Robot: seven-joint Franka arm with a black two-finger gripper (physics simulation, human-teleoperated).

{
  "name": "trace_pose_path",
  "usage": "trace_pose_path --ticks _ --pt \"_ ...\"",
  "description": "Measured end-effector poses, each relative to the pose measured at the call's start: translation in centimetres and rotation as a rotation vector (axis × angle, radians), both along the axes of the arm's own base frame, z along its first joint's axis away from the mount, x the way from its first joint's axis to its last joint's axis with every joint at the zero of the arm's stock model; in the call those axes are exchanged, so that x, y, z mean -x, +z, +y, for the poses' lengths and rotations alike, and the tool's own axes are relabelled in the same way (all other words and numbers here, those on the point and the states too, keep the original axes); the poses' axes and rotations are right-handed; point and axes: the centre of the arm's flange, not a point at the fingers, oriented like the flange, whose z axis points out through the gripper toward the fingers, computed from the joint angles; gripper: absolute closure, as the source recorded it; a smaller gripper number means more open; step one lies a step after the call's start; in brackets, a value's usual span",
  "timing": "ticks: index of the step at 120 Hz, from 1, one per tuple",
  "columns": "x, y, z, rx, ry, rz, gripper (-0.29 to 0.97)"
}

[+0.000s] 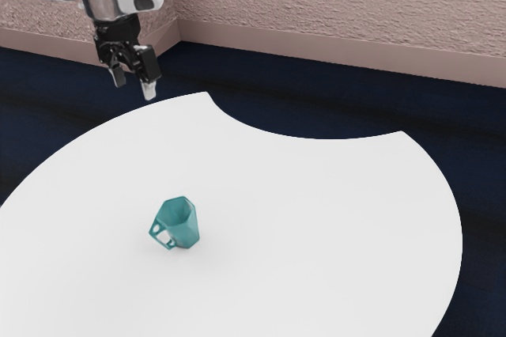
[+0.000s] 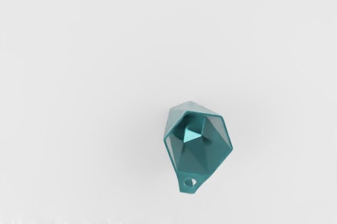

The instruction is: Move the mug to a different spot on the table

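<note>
End effector (image 1: 133, 81) open, empty, hovering over worktop (image 1: 332, 210) far edge. Mug (image 1: 175, 224) upright, well below it, mid-worktop, edges well apart.

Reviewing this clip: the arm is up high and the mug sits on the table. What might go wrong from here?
1. The end effector hangs open, high above the table's far edge and well away from the teal mug. A long approach could land off-centre and tip the mug.
2. The mug's walls are faceted and narrow toward the base, so a pinch on slanted faces may slip.
3. The handle juts toward the exterior view's lower left. Catching it might spin the mug.
</note>
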Motion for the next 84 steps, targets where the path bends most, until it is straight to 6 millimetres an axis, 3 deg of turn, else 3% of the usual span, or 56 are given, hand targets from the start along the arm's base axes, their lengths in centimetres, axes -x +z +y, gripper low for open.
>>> trace_pose_path --ticks 48,84 --pt "-0.2 -0.9 -5.0 0.01 -0.006 0.024 0.0" --pt "-0.2 -1.0 -4.6 0.01 0.035 0.027 0.0"
